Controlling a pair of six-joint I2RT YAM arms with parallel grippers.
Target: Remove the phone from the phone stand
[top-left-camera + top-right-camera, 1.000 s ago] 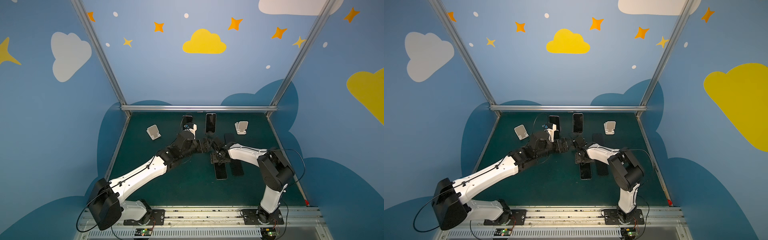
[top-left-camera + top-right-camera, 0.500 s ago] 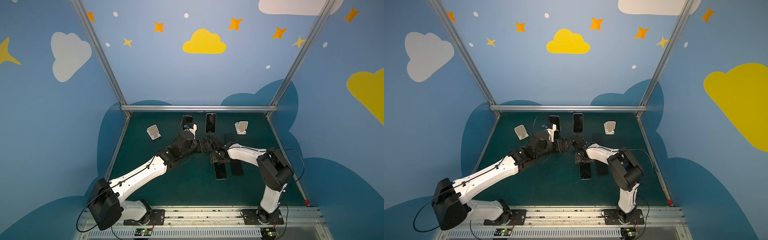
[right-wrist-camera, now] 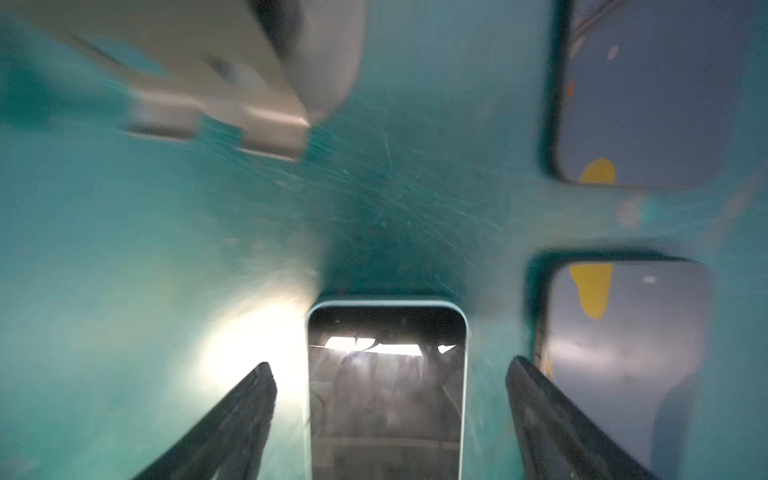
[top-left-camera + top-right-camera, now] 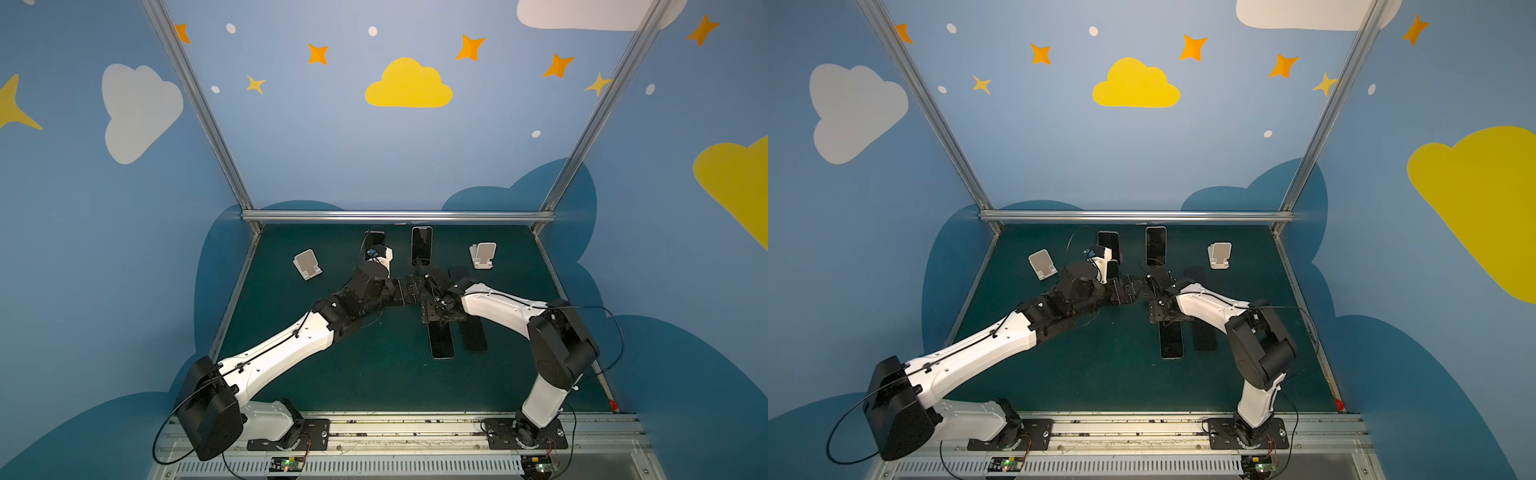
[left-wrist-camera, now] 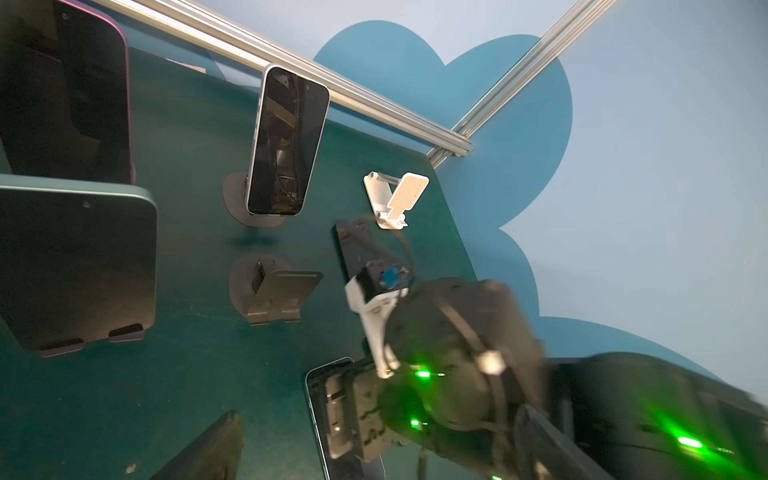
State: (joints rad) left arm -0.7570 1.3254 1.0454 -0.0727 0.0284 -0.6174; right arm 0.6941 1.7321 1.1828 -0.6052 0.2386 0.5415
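Only wrist-side: phone (image 3: pixel 386 395) inside parted right hand (image 3: pixel 390 363)

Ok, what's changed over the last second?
The right claw has spread open: its fingers now stand clear of both edges of the phone lying flat on the mat, so that phone is let go. The right arm has visibly shifted a little in the top views; the left arm has not. The left claw stays open, and the upright phone at the back has not moved.
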